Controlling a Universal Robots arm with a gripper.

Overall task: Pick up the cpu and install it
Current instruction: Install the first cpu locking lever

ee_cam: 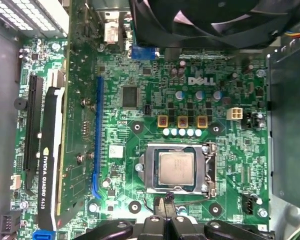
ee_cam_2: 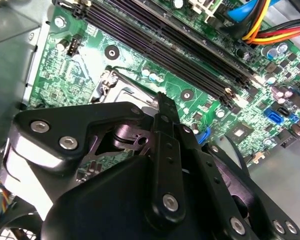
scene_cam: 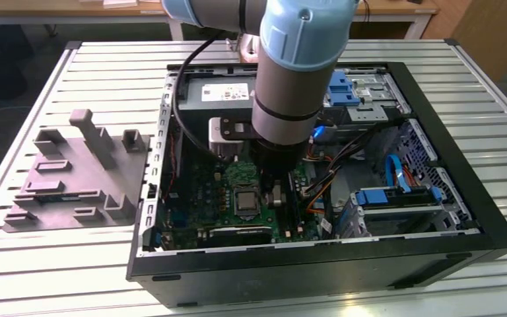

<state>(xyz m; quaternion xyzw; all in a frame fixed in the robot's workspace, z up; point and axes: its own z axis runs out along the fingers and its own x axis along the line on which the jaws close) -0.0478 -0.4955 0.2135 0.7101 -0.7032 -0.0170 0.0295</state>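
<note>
Black pincer fingers stand pressed together, holding nothing, just beside the metal-framed square socket on the green motherboard. Inside that socket lies the flat silvery-grey square cpu, plain in the first wrist view; the second wrist view has the pincer's body across the socket.

Grey tubular arm with pale-blue joint caps, black cable and black screw-studded gripper.
</note>
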